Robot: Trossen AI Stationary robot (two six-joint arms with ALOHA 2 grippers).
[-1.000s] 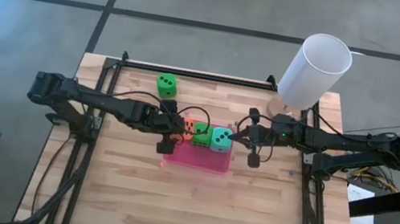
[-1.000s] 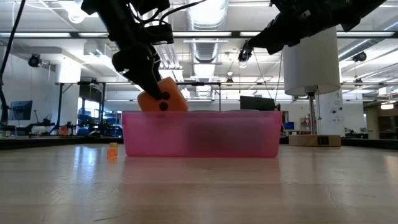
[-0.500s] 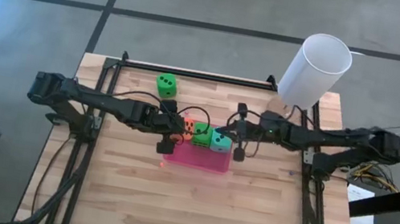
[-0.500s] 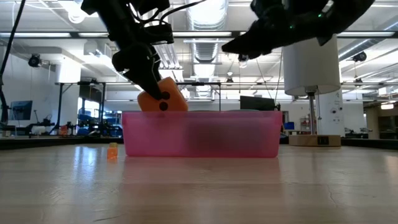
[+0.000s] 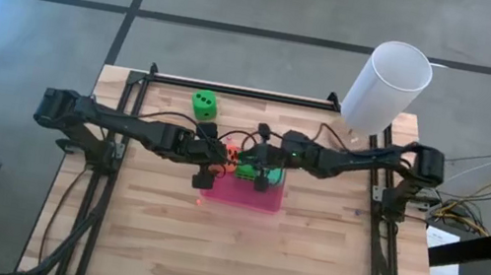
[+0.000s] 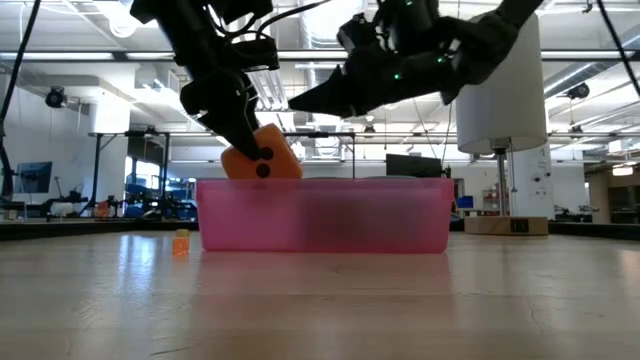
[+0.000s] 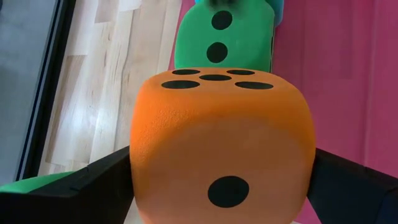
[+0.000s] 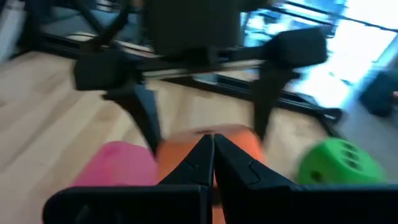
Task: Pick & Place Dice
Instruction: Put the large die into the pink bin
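My left gripper (image 5: 221,163) is wide open around the orange die (image 6: 262,155) and holds it over the left end of the pink tray (image 6: 325,215). My right gripper (image 6: 295,104), shut, reaches from the right over the tray. Its tips stand just above and right of the orange die (image 8: 233,140), with a gap showing in the low view. A green die (image 7: 224,40) lies in the tray just beyond the orange one, and a teal sliver (image 7: 275,12) shows behind it. A second green die (image 5: 203,104) rests on the table at the far left. My left gripper pinches the orange die by two opposite side faces (image 7: 140,168), one finger (image 7: 87,183) on each side. The fingers slant down from the table's left. The die sits tilted in the hold; the tray's wall hides its lower part.
A tall white cylinder (image 5: 389,87) stands at the table's far right corner. A tiny orange block (image 6: 181,243) lies on the table left of the tray. Bare wood stretches along the near half of the table (image 5: 234,266).
My right gripper has swept toward the table's left edge and sunk a little, crossing over the tray from its right end to just beside the orange die, its fingers staying shut. The dice have not moved.
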